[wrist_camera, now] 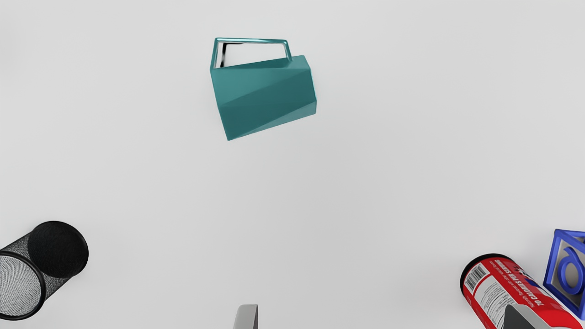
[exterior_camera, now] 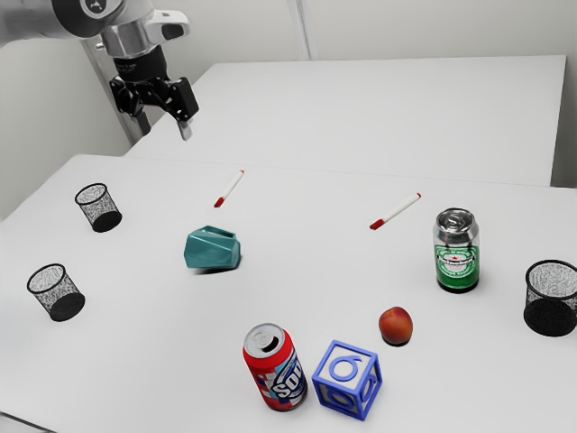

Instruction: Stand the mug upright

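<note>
The teal, faceted mug (exterior_camera: 212, 250) lies on its side on the white table, left of centre in the exterior view, its handle on the upper side there. In the wrist view the same mug (wrist_camera: 267, 93) shows its angular handle and flat side faces. My gripper (exterior_camera: 164, 131) hangs well above the table at the exterior view's upper left, apart from the mug. In the wrist view the gripper (wrist_camera: 379, 317) has its two fingertips far apart with nothing held between them, so it is open.
Two black mesh cups (exterior_camera: 99, 207) stand at the exterior view's left. A soda can (exterior_camera: 276, 368) and blue cube (exterior_camera: 348, 379) are near the front; a peach (exterior_camera: 396, 326), green can (exterior_camera: 457, 253) and another mesh cup (exterior_camera: 552, 298) are farther right. Two markers (exterior_camera: 397, 211) lie behind.
</note>
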You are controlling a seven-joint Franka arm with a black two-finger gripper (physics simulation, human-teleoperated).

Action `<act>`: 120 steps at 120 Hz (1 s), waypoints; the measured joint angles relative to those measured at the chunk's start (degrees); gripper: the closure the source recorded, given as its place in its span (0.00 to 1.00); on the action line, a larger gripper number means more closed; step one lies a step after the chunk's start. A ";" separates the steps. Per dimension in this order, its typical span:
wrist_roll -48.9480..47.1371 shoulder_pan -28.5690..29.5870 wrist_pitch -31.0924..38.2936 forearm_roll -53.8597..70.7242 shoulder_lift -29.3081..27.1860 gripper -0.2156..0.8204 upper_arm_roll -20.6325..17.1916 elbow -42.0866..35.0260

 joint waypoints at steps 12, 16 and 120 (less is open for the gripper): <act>-0.06 0.15 0.00 -0.06 0.00 0.23 0.00 0.00; -0.06 0.20 0.00 -0.15 0.03 0.23 0.00 0.00; 9.28 15.18 9.17 -11.49 6.25 0.23 2.36 -10.93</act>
